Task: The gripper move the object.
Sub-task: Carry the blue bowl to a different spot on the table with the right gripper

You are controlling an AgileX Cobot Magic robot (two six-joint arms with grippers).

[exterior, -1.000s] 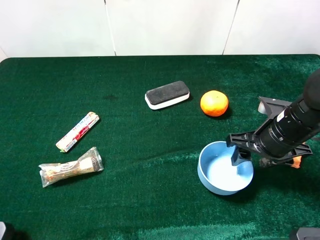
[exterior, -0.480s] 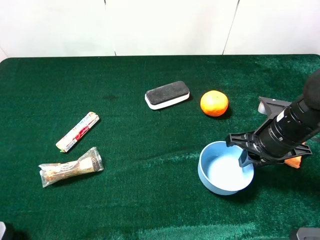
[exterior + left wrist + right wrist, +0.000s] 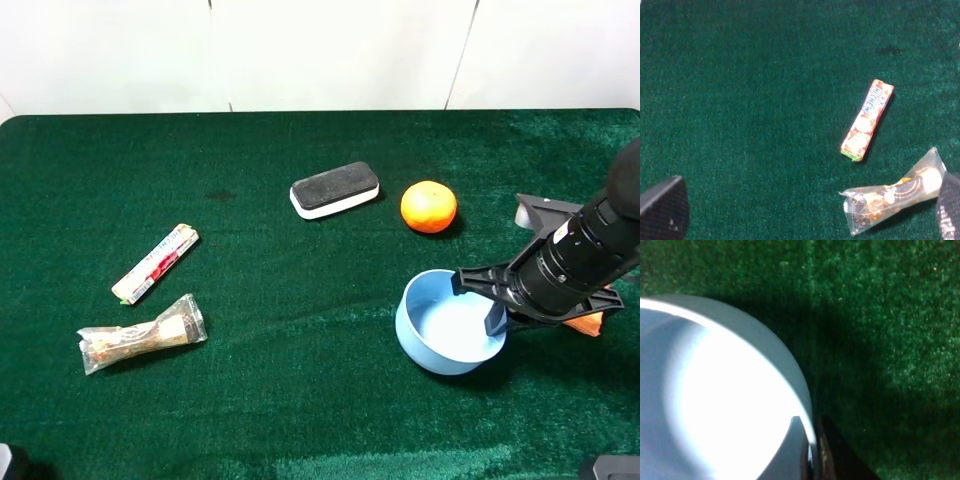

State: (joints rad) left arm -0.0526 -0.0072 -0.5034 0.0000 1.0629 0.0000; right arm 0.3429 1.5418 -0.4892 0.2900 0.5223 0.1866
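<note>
The light blue bowl (image 3: 448,325) sits at the right front of the green table, its right side tipped up a little. My right gripper (image 3: 495,318), a black claw on a grey and black arm, is shut on the bowl's right rim. In the right wrist view one finger lies inside the bowl (image 3: 715,390) and the other outside, with the rim pinched between them at the gripper (image 3: 812,450). My left gripper (image 3: 805,220) is open and empty; only its two dark fingertips (image 3: 662,207) show, far apart.
An orange fruit (image 3: 429,206) lies just behind the bowl. A black-and-white eraser (image 3: 335,189) is left of the fruit. A candy stick (image 3: 155,263) and a clear wrapped snack (image 3: 142,333) lie at the left, and show in the left wrist view (image 3: 867,120) (image 3: 895,192).
My right gripper's finger moved from inside the bowl to its right rim and closed on it. The bowl has risen slightly and tipped.
</note>
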